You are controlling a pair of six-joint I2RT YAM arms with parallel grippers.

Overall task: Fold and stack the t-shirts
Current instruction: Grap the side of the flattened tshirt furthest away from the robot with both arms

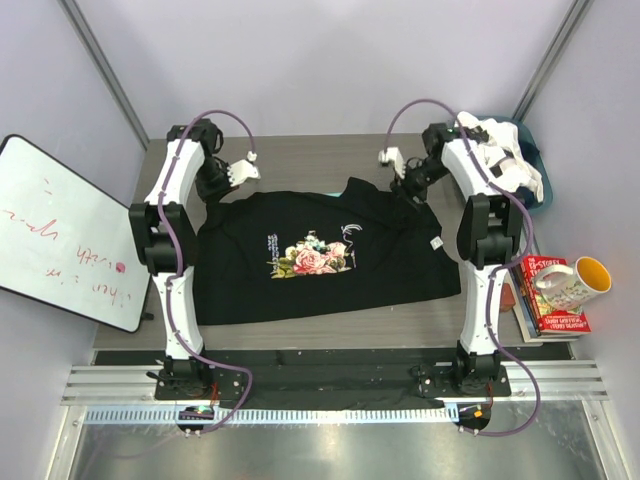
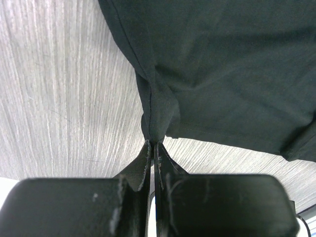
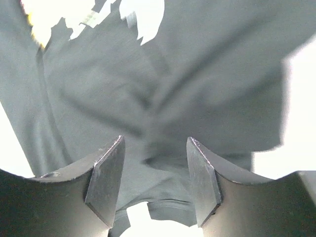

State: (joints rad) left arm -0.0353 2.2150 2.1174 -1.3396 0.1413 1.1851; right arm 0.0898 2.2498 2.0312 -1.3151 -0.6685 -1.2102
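We are looking at a job that is barely beginning; the black shirt (image 1: 240, 285) is lying spread flat on the table (image 1: 300, 335) with its rose print facing up, but part of it is already folded over on itself at the right; the left pincer (image 1: 222, 190) is reaching to the shirt's far left corner, and in its wrist view the left pincer (image 2: 152, 148) is clamping shut on a narrow pinch of the black shirt (image 2: 222, 74), the cloth fanning out ahead of the tips and to their right, bare table (image 2: 59, 74) lying to their left; the right pincer (image 1: 408, 188) is hovering at the far right shoulder beside the collar, and in its own view the right pincer (image 3: 154, 143) is standing open, jaws well apart, with the black shirt (image 3: 163, 89) bunching just ahead of the gap; we are not able to tell whether its tips are touching the cloth; the white shirt (image 1: 505, 160) is lying crumpled beyond the right pincer and to its outer side, well apart from the black one and looking unfolded; the books (image 1: 555, 318) and mug (image 1: 575, 280) are sitting to the right of that arm, playing no part; we are judging that nearly everything is left: the right pincer closing on its corner, the black shirt being folded, the white shirt being laid out and folded, and the two being stacked.
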